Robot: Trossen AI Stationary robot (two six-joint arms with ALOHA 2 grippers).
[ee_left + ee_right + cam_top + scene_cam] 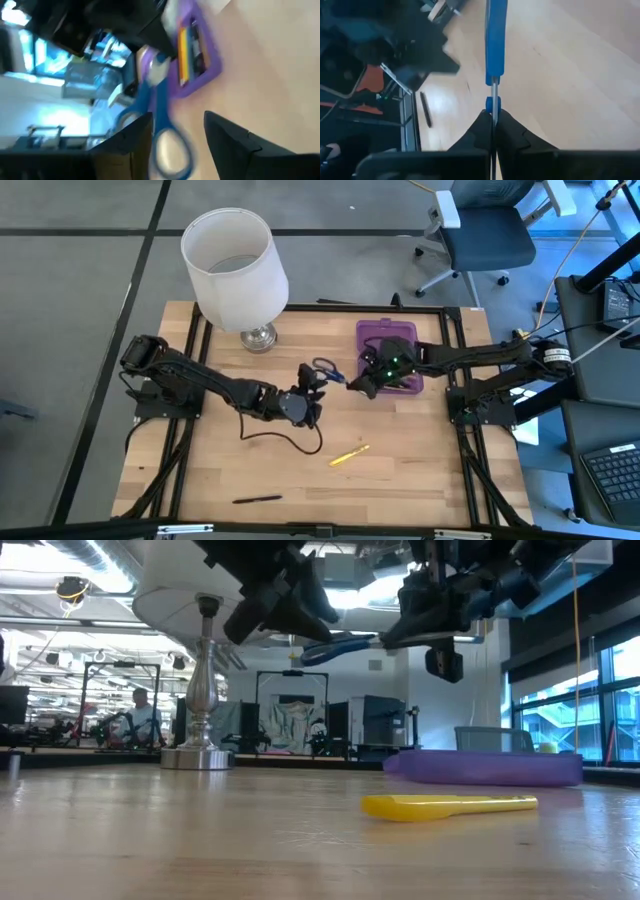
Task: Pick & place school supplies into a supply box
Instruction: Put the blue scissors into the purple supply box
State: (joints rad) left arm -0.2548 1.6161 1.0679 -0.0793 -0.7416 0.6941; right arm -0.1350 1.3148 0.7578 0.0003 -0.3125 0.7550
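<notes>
The right gripper [492, 120] is clamped on the blade end of the small blue-handled scissors [495, 45], held above the table centre. The left gripper [177, 140] stands released, its fingers spread around the handle loops without gripping. The left wrist view shows inside the translucent purple plastic supply box [212, 55], where orange and yellow pencils [183, 50] lie. In the high view the box sits at about two o'clock; one yellow marker-like tool lies at five, one thin black pen [257, 500] at seven.
</notes>
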